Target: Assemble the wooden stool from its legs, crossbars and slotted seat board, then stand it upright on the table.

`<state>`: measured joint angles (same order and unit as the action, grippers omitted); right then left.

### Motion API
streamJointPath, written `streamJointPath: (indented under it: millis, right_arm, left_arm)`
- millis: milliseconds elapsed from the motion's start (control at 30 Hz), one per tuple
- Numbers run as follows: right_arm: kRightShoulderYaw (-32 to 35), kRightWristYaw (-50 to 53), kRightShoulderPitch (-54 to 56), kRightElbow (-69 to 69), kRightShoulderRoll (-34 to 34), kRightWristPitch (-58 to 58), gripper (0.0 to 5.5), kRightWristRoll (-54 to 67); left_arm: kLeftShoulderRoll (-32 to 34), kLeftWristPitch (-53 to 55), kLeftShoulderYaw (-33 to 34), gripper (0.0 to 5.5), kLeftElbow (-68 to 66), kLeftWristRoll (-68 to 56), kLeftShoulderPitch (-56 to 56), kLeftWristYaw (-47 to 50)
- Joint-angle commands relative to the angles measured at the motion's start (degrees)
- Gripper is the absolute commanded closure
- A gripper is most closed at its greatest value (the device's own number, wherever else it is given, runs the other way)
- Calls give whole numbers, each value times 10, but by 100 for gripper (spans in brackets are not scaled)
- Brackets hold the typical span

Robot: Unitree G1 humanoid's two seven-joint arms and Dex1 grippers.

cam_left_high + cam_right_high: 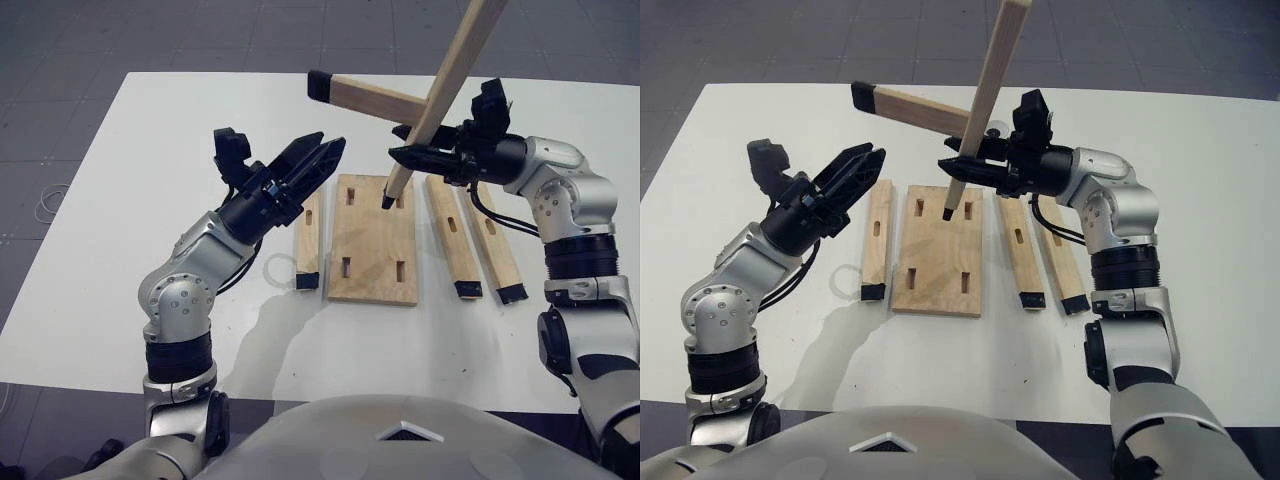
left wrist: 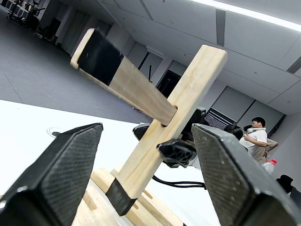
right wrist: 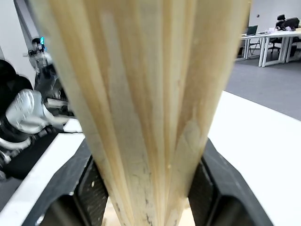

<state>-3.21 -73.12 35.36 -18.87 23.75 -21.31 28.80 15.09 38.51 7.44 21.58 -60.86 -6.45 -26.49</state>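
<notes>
Right gripper clamped on leg — tip in the air above the seat board; left gripper fingers spread, empty.

Bright, even overhead illumination. The white surface reflects diffusely; a soft-edged shadow lies on it at 7 o'clock of the seat board. A ceiling light strip glares at 1 o'clock in the left wrist view. The leg is evenly lit.

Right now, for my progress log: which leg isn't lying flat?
The leg in the right end effector, tilted over the seat board; the other three lie flat.
</notes>
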Motion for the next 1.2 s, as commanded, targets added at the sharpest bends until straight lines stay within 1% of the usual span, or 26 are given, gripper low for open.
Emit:
streamJointPath:
  millis: [33,167,267,533,833,1033,1200]
  right_arm:
    - [-15,-32,15,-38,9,77,347,-43]
    - [-23,-55,21,-90,13,142,347,-79]
    - [-23,-51,26,-137,11,210,347,-112]
    - [-26,-45,48,-224,-15,334,347,-154]
    - [-29,-58,58,-294,-21,387,347,-175]
    - [-24,-50,69,-310,-40,396,347,-173]
    - [-29,-60,52,-317,-36,399,347,-182]
  left_arm:
    - [10,4,-6,200,4,12,2,-5]
    - [11,2,-8,200,2,19,6,-8]
    - [6,2,-17,200,7,25,15,-9]
    - [2,-1,-24,200,0,35,19,-14]
    - [4,1,-24,200,3,37,28,-17]
    - [6,4,-26,200,-1,37,26,-20]
    - [9,7,-25,200,0,36,25,-19]
